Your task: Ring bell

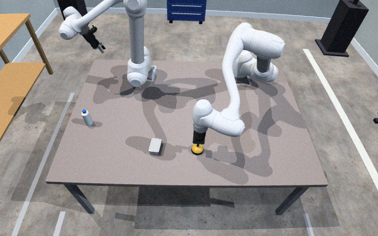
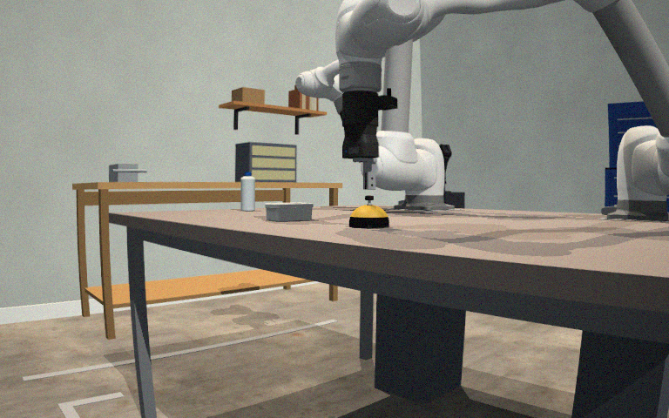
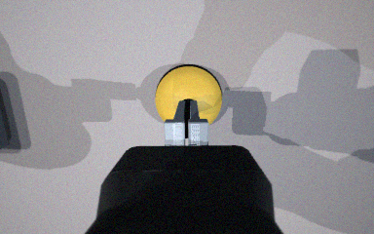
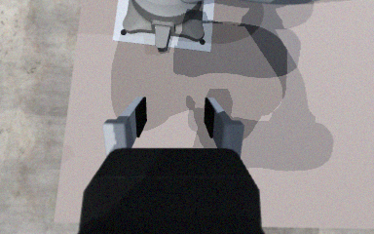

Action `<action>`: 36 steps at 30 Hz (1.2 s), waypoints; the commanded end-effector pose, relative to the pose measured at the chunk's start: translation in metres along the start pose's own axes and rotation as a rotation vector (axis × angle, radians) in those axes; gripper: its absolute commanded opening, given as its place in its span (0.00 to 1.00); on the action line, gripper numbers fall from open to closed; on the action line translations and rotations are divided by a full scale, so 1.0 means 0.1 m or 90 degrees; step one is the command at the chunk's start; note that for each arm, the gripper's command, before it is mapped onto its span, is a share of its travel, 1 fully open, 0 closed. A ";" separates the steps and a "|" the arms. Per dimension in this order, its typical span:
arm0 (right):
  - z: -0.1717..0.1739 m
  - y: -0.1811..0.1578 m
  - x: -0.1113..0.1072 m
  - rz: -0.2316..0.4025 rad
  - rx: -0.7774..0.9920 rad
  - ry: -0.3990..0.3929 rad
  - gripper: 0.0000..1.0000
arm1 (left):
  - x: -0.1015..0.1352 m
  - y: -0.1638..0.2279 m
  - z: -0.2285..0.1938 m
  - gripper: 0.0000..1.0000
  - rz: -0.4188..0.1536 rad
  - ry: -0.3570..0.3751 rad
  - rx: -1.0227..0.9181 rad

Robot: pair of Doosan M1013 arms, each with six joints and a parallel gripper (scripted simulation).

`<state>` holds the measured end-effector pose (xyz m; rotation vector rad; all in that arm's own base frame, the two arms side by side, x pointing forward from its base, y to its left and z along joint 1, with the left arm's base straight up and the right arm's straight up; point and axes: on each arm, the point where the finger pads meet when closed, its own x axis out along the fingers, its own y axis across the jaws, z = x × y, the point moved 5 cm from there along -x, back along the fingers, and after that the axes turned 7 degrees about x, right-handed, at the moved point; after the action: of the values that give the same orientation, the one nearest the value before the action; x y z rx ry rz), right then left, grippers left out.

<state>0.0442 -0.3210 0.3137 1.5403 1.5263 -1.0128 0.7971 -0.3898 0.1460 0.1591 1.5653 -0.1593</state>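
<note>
The bell point(image 1: 197, 149) point(image 2: 368, 212) point(image 3: 188, 82) is a yellow dome on a black base, standing upright on the table point(image 1: 111, 169) point(image 2: 612, 253). Its small black button point(image 2: 369, 198) stands raised on a short stem above the dome. My left gripper point(image 2: 369, 187) point(image 3: 188, 112) is shut and empty, pointing straight down over the bell. The exterior view shows a small gap between its fingertips and the button. In the left wrist view the fingertips hide the button. My right gripper point(image 1: 102, 47) point(image 4: 175, 109) is open and empty, high beyond the table's far left corner in the top view.
A grey box point(image 1: 155, 145) point(image 2: 288, 212) with a light top stands left of the bell in the top view. A white bottle point(image 1: 87, 118) point(image 2: 247, 192) with a blue cap stands farther left. The arm bases are at the table's far side.
</note>
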 end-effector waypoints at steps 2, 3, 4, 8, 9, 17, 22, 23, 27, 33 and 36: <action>0.00 0.00 -0.01 0.000 0.000 -0.001 1.00 | -0.07 0.00 0.00 0.17 0.000 -0.001 0.000; 0.00 0.00 -0.01 0.000 0.000 -0.001 1.00 | -0.07 0.00 0.00 0.17 0.000 -0.001 0.000; 0.00 0.00 -0.01 0.000 0.000 -0.001 1.00 | -0.10 0.00 0.00 0.17 0.000 -0.001 0.000; 0.00 0.00 -0.01 0.000 0.000 -0.001 1.00 | -0.22 0.00 0.00 0.17 0.000 -0.001 0.000; 0.00 0.00 -0.01 0.000 0.000 -0.001 1.00 | -0.24 0.00 0.00 0.17 0.000 -0.001 0.000; 0.00 0.00 -0.01 0.000 0.000 -0.001 1.00 | -0.44 0.00 0.00 0.17 0.000 -0.001 0.000; 0.00 0.00 -0.01 0.000 0.000 -0.001 1.00 | -0.49 0.00 0.00 0.17 0.000 -0.001 0.000; 0.00 0.00 -0.01 0.000 0.000 -0.001 1.00 | -0.51 0.00 0.00 0.17 0.000 -0.001 0.000; 0.00 0.00 -0.01 0.000 0.000 -0.001 1.00 | -0.54 0.00 0.00 0.17 0.000 -0.001 0.000; 0.00 0.00 -0.01 0.000 0.000 -0.001 1.00 | -0.55 0.00 0.00 0.17 0.000 -0.001 0.000; 0.00 0.00 -0.01 0.000 0.000 -0.001 1.00 | -0.55 0.00 0.00 0.17 0.000 -0.001 0.000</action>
<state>0.0442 -0.3210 0.3137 1.5403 1.5263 -1.0128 0.7971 -0.3898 0.1990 0.1591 1.5652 -0.1593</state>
